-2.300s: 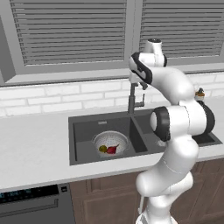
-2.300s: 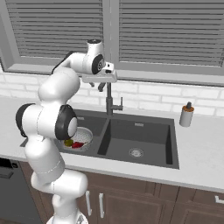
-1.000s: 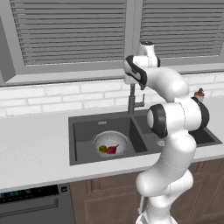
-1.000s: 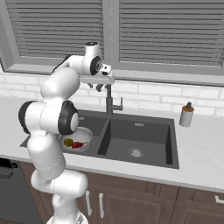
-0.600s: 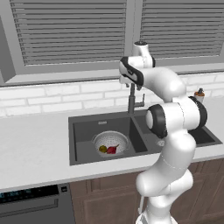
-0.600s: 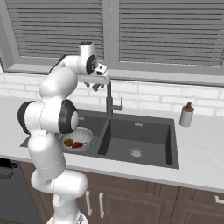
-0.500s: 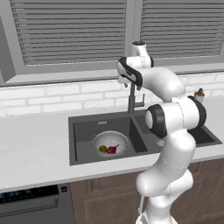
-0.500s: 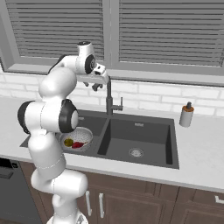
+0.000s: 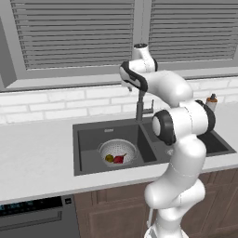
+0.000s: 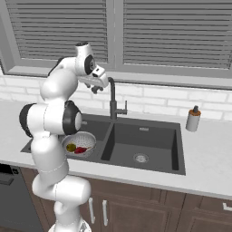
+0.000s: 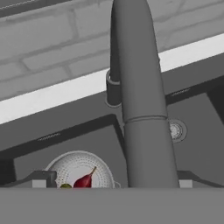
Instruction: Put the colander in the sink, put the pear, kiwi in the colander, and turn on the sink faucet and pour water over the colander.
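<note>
You have one pale grey worktop [image 9: 37, 158] carrying one dark grey rectangular two-basin sink [image 10: 149, 131]. One tall dark grey faucet with an angled gooseneck spout [image 10: 112, 97] rises behind the divider between the basins. It looks rigid and smooth, so I judge the spout will swing stiffly if pushed from the side, and the small side lever is the part to nudge for water. No stream is running yet.

One silvery-grey perforated metal colander [image 9: 117, 152] sits in the left basin. It looks light and stiff, best taken by a rim or a side handle if it needs shifting. Inside it lie two fruits, touching or nearly so: one small dark red pear [image 9: 120, 159], firm and smooth, and one small olive-yellow kiwi [image 9: 109, 158].

Your tool [image 10: 99, 87] hangs with its jaws spread wide and empty, just beside the top bend of the spout.
</note>
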You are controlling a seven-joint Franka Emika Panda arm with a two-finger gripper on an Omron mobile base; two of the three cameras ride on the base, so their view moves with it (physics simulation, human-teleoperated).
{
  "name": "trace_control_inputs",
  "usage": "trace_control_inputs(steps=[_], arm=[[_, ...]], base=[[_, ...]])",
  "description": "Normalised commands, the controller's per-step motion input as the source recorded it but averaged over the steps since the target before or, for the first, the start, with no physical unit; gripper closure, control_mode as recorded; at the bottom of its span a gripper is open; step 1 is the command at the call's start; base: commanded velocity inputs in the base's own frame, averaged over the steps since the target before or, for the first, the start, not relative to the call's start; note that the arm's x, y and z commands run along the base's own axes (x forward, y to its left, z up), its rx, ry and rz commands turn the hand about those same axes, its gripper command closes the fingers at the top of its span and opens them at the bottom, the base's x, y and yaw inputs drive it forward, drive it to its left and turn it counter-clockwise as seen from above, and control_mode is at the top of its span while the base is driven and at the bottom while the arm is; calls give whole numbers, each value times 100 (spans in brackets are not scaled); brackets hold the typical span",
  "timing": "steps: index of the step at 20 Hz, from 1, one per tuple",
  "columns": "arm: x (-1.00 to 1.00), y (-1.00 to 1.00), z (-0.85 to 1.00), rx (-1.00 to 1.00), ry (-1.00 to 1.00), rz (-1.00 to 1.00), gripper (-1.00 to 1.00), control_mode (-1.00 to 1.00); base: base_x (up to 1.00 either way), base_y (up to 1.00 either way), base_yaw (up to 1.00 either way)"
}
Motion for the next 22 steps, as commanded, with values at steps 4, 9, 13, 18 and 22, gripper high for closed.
trace_control_inputs(steps=[4,9,13,18,22], arm=[[40,16,-23,4,2,-17,-100,-100],[46,9,-19,4,4,-15,-100,-100],[46,7,-17,5,1,-10,-100,-100],[51,10,-22,5,0,-7,-100,-100],[53,9,-27,6,0,-5,-100,-100]], base=[[0,0,0],[0,0,0],[0,0,0],[0,0,0],[0,0,0]])
